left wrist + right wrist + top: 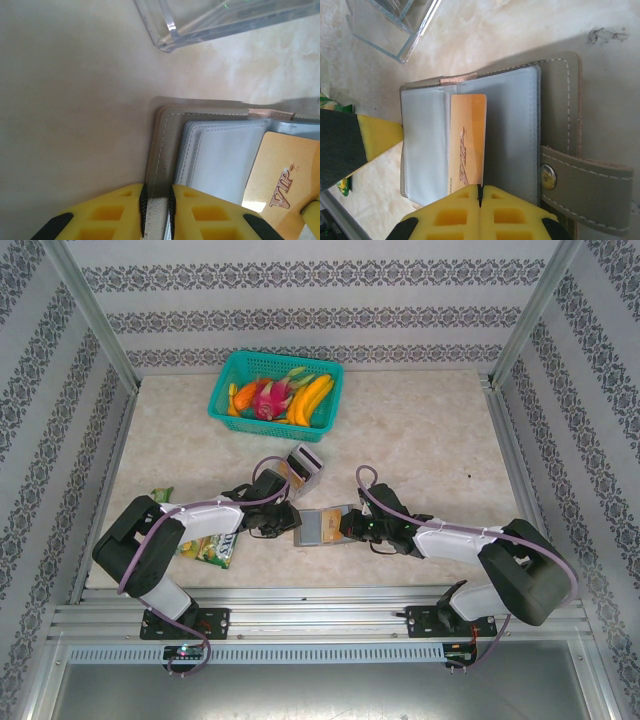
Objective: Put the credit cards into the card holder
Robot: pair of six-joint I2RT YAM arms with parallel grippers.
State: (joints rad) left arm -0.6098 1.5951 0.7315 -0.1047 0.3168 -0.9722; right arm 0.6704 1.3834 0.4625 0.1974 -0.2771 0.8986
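Observation:
The grey card holder (322, 525) lies open on the table between the two arms. Its pale slot panels (425, 140) face up and its snap strap (585, 185) hangs off one side. My left gripper (157, 192) is shut on the card holder's stitched outer edge (162, 150). A tan-orange credit card (467, 140) marked VIP stands partly inside a slot at the middle fold. My right gripper (480, 189) is shut on that card's near edge. The same card (280, 175) appears at the right of the left wrist view.
A clear open-top box (305, 465) stands just behind the card holder, close to both grippers (395, 30). A teal basket of toy fruit (277, 390) sits at the back. A green-yellow snack packet (210, 548) lies under the left arm. Metal rails border the table.

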